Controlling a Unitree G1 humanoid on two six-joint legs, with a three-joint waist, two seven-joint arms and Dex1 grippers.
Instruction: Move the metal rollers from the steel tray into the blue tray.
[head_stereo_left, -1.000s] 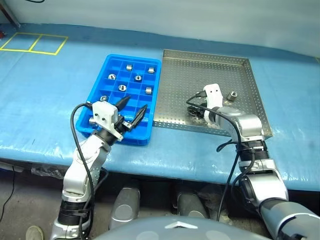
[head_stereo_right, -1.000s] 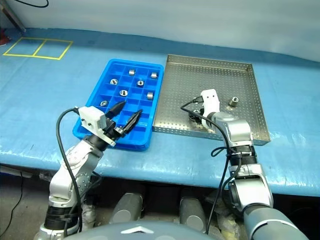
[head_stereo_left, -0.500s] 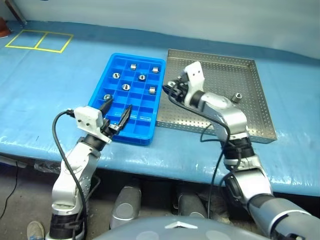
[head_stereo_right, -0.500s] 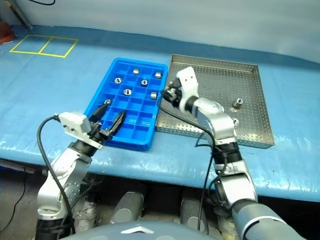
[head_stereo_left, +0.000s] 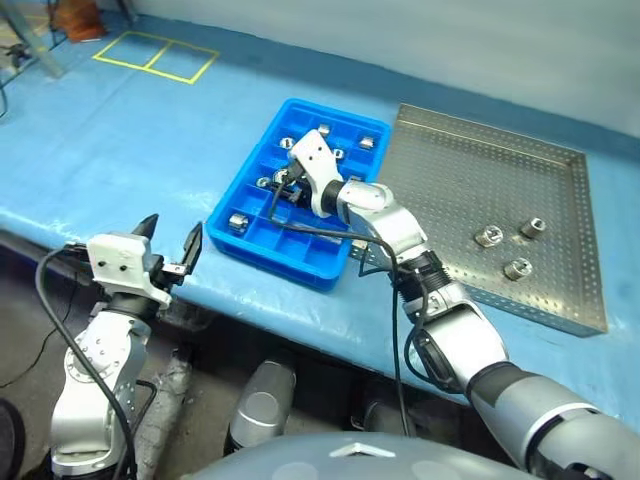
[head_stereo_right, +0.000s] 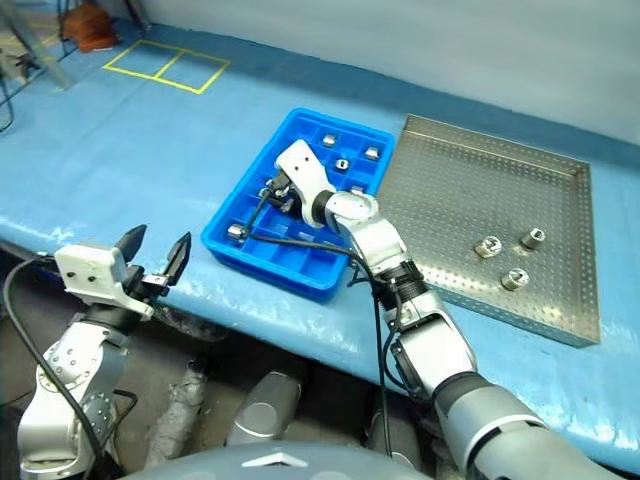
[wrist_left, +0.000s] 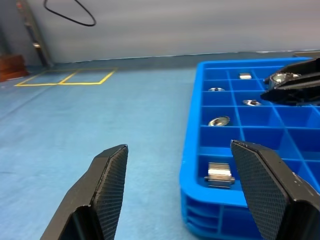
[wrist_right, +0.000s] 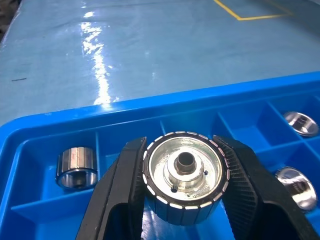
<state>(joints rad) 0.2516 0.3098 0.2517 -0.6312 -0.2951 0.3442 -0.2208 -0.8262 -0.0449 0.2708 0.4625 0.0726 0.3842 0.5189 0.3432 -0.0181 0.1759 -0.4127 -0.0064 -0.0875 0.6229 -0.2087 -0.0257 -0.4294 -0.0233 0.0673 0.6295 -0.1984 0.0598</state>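
While the right fingers pinch one roller tight, they hang over the blue tray, about the middle of it. You can see the hole in the roller's shiny face (it looks right at the wrist camera). More rollers sit in the blue tray's little boxes, one near its front corner and some by its far edge. Three rollers lie near the right edge of the steel tray. Spread apart and holding nothing, the left fingers hang just off the tabletop's front edge.
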